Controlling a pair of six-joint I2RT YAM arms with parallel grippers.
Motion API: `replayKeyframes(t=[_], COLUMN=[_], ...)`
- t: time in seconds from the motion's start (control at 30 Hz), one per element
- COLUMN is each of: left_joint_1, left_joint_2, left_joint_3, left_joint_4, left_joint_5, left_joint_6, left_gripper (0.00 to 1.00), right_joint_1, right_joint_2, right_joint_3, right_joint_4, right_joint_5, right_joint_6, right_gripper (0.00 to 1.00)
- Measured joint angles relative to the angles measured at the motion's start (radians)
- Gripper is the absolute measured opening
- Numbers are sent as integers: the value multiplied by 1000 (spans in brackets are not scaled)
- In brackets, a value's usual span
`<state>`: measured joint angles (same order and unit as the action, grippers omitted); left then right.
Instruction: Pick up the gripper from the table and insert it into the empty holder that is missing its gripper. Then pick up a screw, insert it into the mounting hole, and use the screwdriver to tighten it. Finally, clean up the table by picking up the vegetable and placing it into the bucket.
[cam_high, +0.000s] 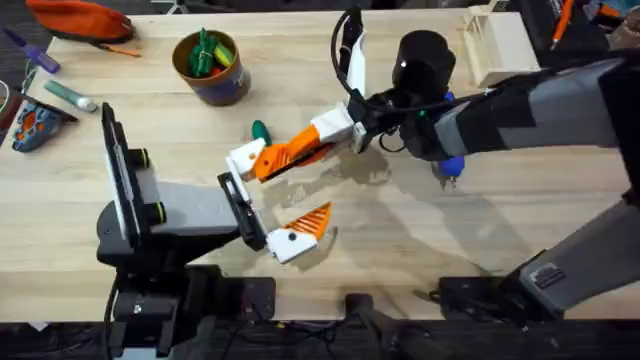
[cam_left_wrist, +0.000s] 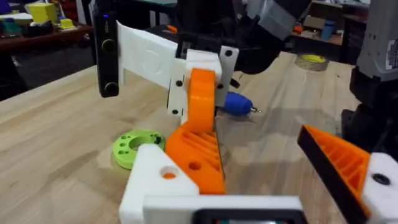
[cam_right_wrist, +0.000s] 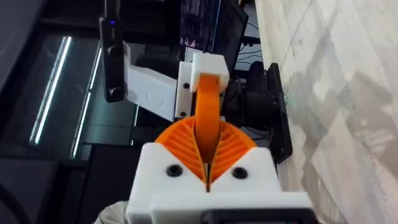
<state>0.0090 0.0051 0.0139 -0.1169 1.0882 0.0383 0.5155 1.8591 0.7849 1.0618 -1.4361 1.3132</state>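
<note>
On a pale wood table (cam_high: 420, 230), the right gripper (cam_high: 300, 152) pinches one orange pad (cam_left_wrist: 202, 99) of the left gripper (cam_high: 270, 200), whose fingers are spread. The vegetable (cam_high: 259, 130) lies just beyond; the bucket (cam_high: 212, 68) stands well behind.

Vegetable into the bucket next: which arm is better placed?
Left, probably. The left pincer is open with the vegetable just beyond its far finger, and the bucket stands on that side. The right pincer is shut, so it would have to open first.
</note>
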Motion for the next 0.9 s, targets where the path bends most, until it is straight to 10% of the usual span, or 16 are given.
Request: replayKeyframes(t=[0.9], left_joint_1=[0], left_joint_2=[0], left_joint_3=[0], left_joint_4=[0], left_joint_5=[-3], left_joint_6=[0], left_gripper=[985], right_joint_1=[6], right_joint_2=[0], right_joint_3=[4], right_joint_4=[0], right_joint_5=[82], right_joint_6=[15], right_gripper=[9])
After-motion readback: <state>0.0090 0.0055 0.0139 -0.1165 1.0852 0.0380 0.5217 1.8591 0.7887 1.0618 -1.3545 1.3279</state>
